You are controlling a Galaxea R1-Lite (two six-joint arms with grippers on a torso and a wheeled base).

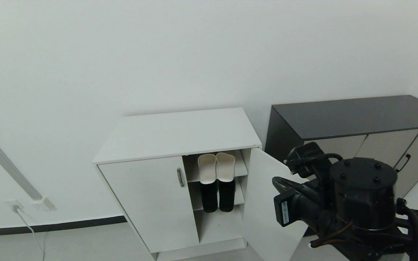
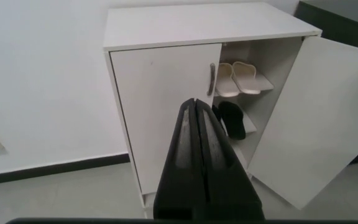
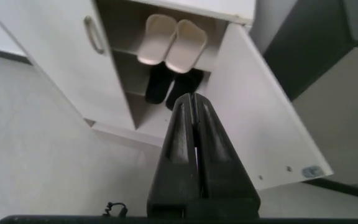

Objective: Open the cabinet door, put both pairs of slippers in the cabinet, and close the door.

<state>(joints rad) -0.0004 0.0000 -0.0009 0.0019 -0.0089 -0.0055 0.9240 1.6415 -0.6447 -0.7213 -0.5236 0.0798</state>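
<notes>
You have the white cabinet [image 1: 180, 136] standing on the pale floor [image 1: 85, 243], its back against the far wall. Its right door [image 1: 267, 206] hangs open and its left door [image 1: 147, 203] is shut. In the open right half, the upper shelf [image 1: 241, 167] carries the white slippers [image 1: 216, 167], side by side and touching, with their near ends reaching the shelf's front edge. The middle shelf [image 1: 238, 195] carries the black slippers [image 1: 218, 195], also side by side, directly under the white pair. To the right, near the white cabinet, a dark cabinet [image 1: 354, 116] stands on the same floor against the wall.
</notes>
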